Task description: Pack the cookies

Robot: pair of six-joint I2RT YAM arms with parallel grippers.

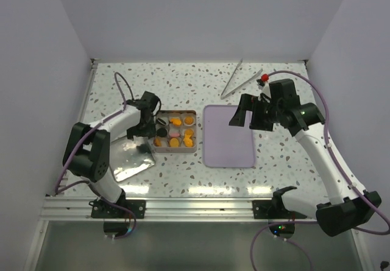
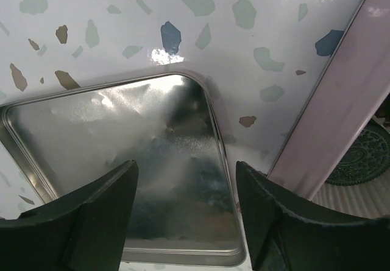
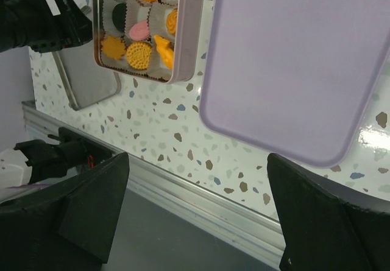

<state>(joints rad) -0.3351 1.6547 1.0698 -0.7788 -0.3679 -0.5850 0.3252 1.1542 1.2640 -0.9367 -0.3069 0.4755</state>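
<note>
nearest to me, the metal rail [image 1: 195, 207] runs along the front edge of the speckled bench [image 1: 183, 176], with both arm bases bolted to it. just beyond the left base, a shiny silver lid [image 1: 131, 160] lies flat on the bench, inner side up. my left hand [image 2: 186, 170] hangs over the far end of that lid, right beside the left wall of the tin [image 1: 175, 151]. through the left wrist camera i see its two dark fingers [image 2: 97, 222] standing apart with only the lid's bare metal showing between them, so the hand is open and holds nothing. the cookies [image 1: 175, 133] all sit inside the tin in white paper cups, three rows of three: two black ones on the left side, a pink one in the middle, the rest orange. to the right of the tin, close by but not touching, a flat lilac tray [image 1: 228, 138] lies on the bench. my right hand [image 3: 198, 156] hovers above the tray's far right corner, spread wide and gripping nothing, its camera looking back over the tray and the tin. further back, a pair of metal tongs [image 1: 231, 80] lies on the bench, and just right of them in the top view is a small red object [image 1: 264, 78] on my right arm that i cannot identify.
</note>
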